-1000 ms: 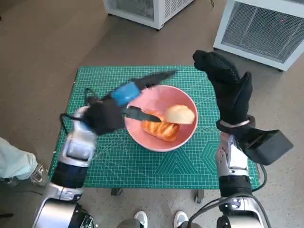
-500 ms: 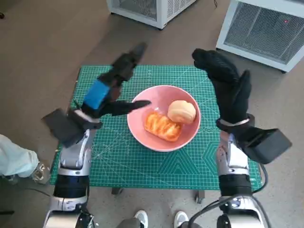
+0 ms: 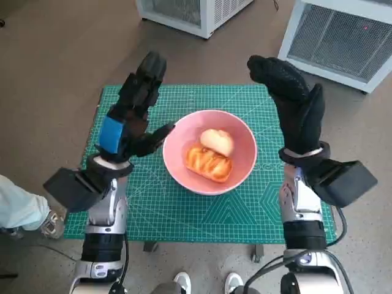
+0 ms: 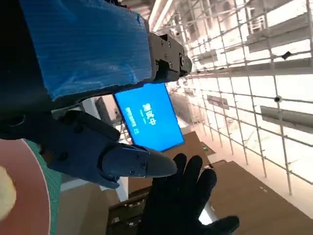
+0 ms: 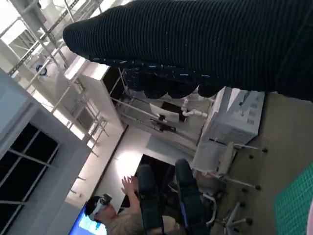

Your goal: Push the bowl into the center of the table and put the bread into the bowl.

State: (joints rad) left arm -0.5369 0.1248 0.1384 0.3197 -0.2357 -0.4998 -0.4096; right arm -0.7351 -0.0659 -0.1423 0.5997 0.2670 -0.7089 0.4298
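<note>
Pink bowl (image 3: 209,152) mid-surface (image 3: 184,208), holding two bread pieces (image 3: 210,154). Left robot hand (image 3: 135,116) and right robot hand (image 3: 293,104) raised, fingers apart, empty. Blue screen (image 4: 149,117) with unreadable white writing; surface's near edge partly hidden by forearms.

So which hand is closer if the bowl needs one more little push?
Probably the left hand: its fingertip is almost at the pink bowl's rim. The right hand is raised farther off, beyond the other side.

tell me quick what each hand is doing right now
Left hand: open, holding nothing, raised beside the pink bowl.
Right hand: open, holding nothing, raised.
</note>
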